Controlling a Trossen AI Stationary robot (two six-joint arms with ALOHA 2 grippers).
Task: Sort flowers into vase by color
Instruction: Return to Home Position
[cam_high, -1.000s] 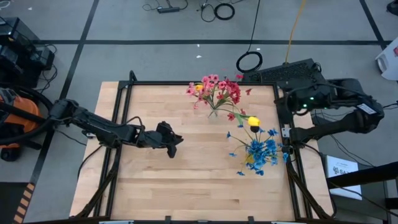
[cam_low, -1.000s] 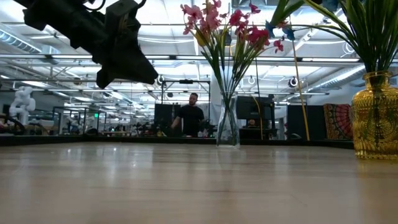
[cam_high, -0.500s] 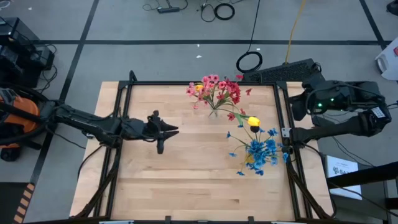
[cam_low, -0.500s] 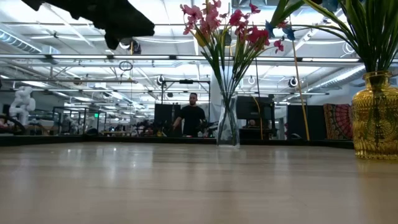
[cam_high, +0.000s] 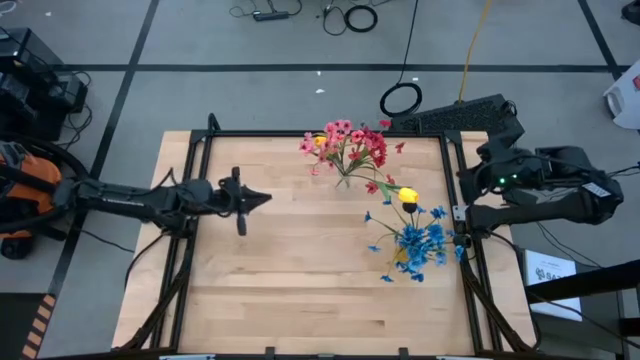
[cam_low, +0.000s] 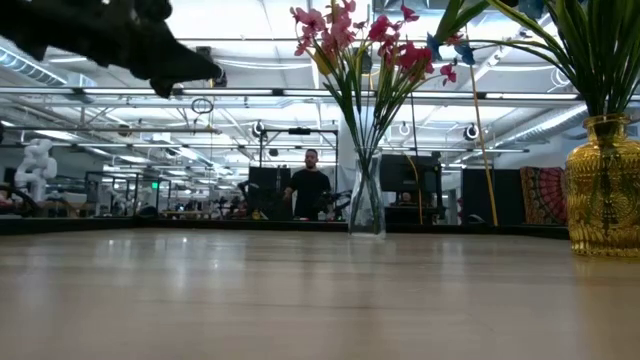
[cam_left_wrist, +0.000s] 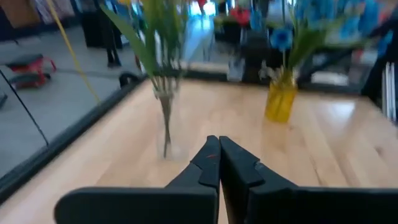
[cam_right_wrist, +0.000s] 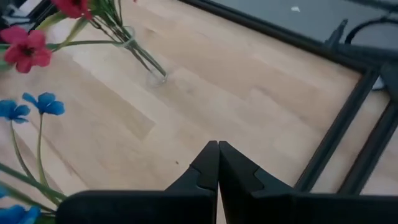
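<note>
Quick headcount: one bench (cam_high: 300, 290). Two arms, a left arm (cam_high: 130, 198) and a right arm (cam_high: 545, 195), so two tools, the left tool (cam_left_wrist: 216, 140) and the right tool (cam_right_wrist: 216, 146). Two vases: a clear vase (cam_low: 366, 200) and a yellow vase (cam_low: 604, 190). Two bunches, a pink and red bunch (cam_high: 352, 147) and a blue bunch (cam_high: 420, 243); the single blooms are too crowded to count tbh. I can pick out two yellow ones: a yellow bud (cam_high: 408, 195) between the bunches and a second yellow bud (cam_high: 320, 141) in the pink one. One person (cam_low: 309, 188) way back in the room.
</note>
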